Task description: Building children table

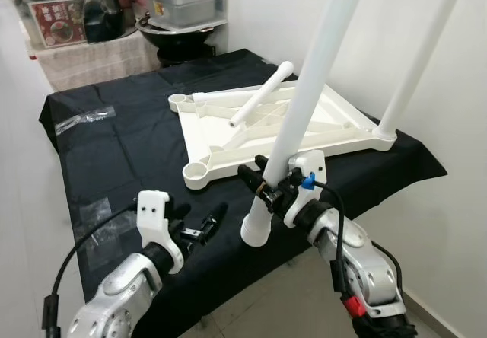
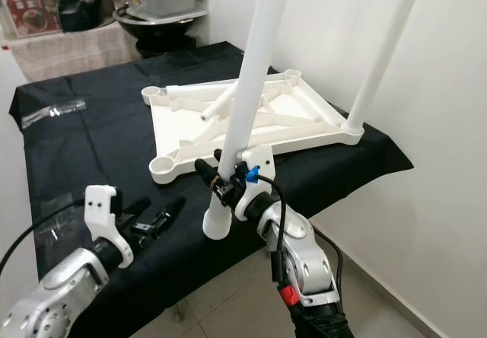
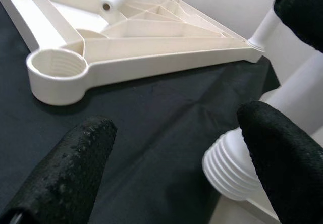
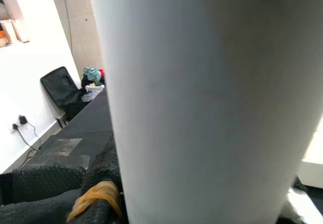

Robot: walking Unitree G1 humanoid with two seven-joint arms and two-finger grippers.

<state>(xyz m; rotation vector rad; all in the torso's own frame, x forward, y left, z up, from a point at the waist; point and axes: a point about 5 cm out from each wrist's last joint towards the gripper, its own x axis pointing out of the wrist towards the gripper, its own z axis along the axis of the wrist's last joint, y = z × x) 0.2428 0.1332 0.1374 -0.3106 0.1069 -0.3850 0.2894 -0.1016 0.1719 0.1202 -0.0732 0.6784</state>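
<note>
The table (image 1: 114, 148), draped in black cloth, carries the white tabletop (image 1: 251, 125) lying upside down, its empty threaded corner socket (image 1: 196, 173) nearest me. One leg (image 1: 422, 56) stands upright in the near right corner; another leg (image 1: 262, 94) lies loose across the ribs. My right gripper (image 1: 268, 182) has its jaws pinched around a third white leg (image 1: 312, 87), tilted, threaded end down by the table's near edge. My left gripper (image 1: 207, 227) hovers low over the cloth beside it, jaws spread.
</note>
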